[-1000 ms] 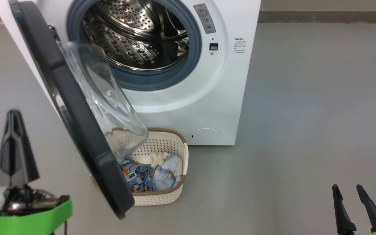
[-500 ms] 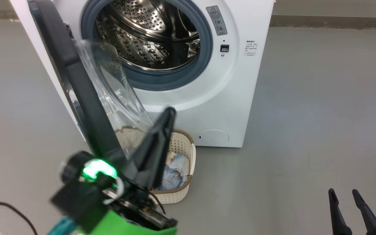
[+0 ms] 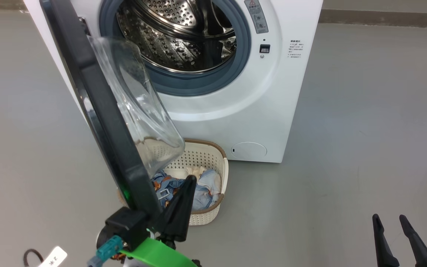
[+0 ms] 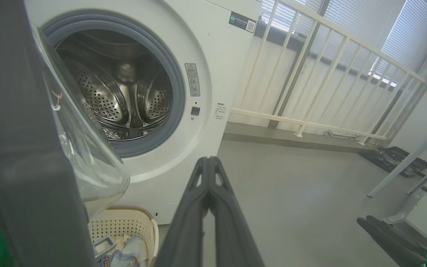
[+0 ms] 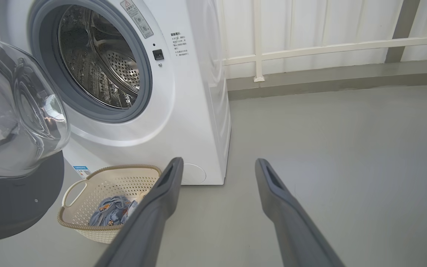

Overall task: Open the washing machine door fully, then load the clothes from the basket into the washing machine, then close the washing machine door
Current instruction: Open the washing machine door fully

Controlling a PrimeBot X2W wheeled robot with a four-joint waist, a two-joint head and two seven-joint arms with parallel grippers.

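The washing machine door (image 3: 102, 122) stands partly open above the basket (image 3: 219, 202) of clothes (image 3: 208, 187). Sweep your left claw (image 3: 190, 180), pressed together beside its inner rim, outward against it; hold the spread right claw (image 3: 388, 218) clear.

Washing machine door (image 3: 98, 111) overhangs the basket's (image 3: 203, 218) left; drum mouth (image 3: 184, 40) lies open.

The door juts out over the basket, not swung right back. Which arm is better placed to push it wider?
Left. The left gripper, shut, sits by the inner side of the washing machine door, above the basket. The right gripper stands open, far off to the side.
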